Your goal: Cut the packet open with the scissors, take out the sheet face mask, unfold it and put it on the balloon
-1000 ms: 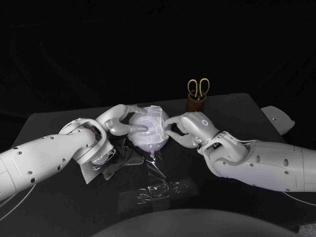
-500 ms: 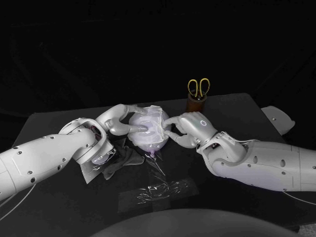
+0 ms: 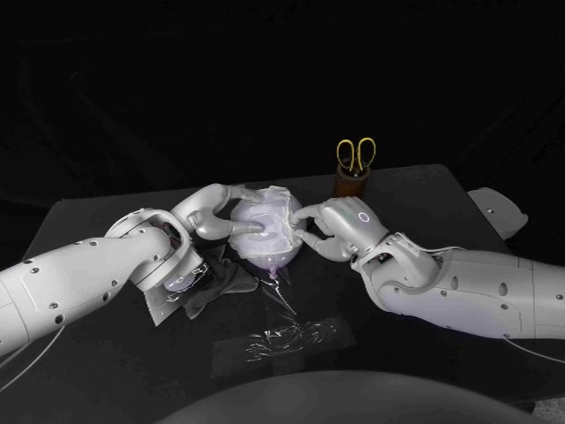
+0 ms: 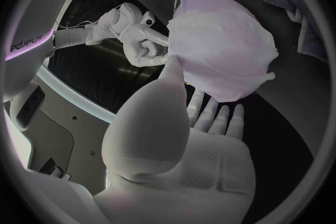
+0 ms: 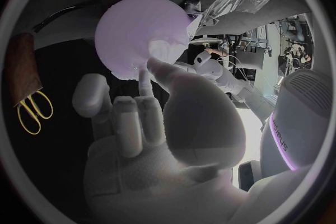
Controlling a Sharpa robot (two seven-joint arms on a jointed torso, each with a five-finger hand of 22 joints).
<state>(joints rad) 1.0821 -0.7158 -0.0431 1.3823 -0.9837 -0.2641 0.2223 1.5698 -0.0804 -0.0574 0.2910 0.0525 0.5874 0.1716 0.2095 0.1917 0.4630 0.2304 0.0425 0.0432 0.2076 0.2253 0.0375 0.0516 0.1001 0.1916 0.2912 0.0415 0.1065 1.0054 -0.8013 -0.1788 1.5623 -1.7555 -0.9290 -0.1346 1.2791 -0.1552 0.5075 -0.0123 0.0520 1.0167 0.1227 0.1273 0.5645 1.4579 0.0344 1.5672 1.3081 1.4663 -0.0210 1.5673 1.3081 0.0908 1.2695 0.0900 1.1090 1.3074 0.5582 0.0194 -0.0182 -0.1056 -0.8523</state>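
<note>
We saw the left hand [image 3: 213, 218] cupping the balloon [image 3: 270, 252], thumb pressed to its side, and the right hand [image 3: 335, 228] pressing fingertips on the opposite side. The balloon's long axis ran away from the robot, with its knot nearest the robot and the sheet face mask [image 3: 267, 208] draped over it. Scissors [image 3: 354, 155] stood behind the balloon, and the clear packet [image 3: 282, 340] lay in front of it.

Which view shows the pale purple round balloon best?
Left wrist view: the pale purple balloon appears large, nearly whole. Head view: small, between left hand and right hand. Right wrist view: partly behind that hand's fingers.
</note>
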